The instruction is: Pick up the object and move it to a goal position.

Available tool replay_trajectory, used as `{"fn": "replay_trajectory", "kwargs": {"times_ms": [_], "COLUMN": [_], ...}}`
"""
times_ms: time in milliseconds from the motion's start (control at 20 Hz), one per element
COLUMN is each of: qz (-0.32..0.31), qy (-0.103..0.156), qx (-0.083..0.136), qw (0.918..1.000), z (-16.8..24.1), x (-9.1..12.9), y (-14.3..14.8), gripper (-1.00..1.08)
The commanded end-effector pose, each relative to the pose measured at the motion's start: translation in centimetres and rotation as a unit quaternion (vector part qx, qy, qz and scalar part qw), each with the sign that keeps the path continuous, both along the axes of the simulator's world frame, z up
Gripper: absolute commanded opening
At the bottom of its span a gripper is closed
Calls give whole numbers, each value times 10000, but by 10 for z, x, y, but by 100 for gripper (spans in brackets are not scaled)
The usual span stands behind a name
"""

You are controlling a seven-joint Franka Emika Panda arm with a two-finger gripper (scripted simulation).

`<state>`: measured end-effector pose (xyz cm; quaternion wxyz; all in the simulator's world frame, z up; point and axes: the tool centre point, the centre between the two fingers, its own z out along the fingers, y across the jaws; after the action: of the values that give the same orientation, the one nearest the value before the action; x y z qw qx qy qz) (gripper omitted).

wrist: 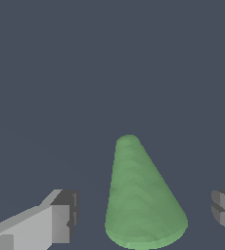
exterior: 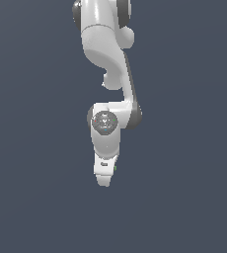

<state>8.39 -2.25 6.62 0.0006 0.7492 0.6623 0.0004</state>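
Note:
The object point(wrist: 143, 200) is a small green cone with a round base and a blunt tip. In the wrist view it sits between my two fingers, with a gap on each side, so neither the one pad point(wrist: 65, 217) nor the other pad point(wrist: 224, 210) touches it. My gripper point(wrist: 144, 215) is open around it. In the exterior view the white gripper point(exterior: 104, 177) points down at the grey floor and hides nearly all of the object; only a tiny green sliver point(exterior: 115, 168) shows at the hand's edge on the exterior view's right.
The plain dark grey floor point(exterior: 184, 197) fills both views. The white arm point(exterior: 105, 54) reaches in from the top of the exterior view. Nothing else shows.

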Motion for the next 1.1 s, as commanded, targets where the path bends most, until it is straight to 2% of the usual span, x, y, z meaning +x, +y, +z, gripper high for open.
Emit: {"fn": "replay_trajectory", "kwargs": {"times_ms": [0, 250, 500, 550, 1050], "qz": [8, 20, 17, 17, 17], "qy": [8, 7, 7, 7, 7], "qx": [1, 1, 2, 2, 2], "qw": [10000, 10000, 10000, 10000, 10000], "z": [-13, -36, -38, -38, -38], "x": [-1, -1, 0, 0, 0], "y": [0, 0, 0, 0, 0], "gripper": [100, 100, 100, -100, -100]}}
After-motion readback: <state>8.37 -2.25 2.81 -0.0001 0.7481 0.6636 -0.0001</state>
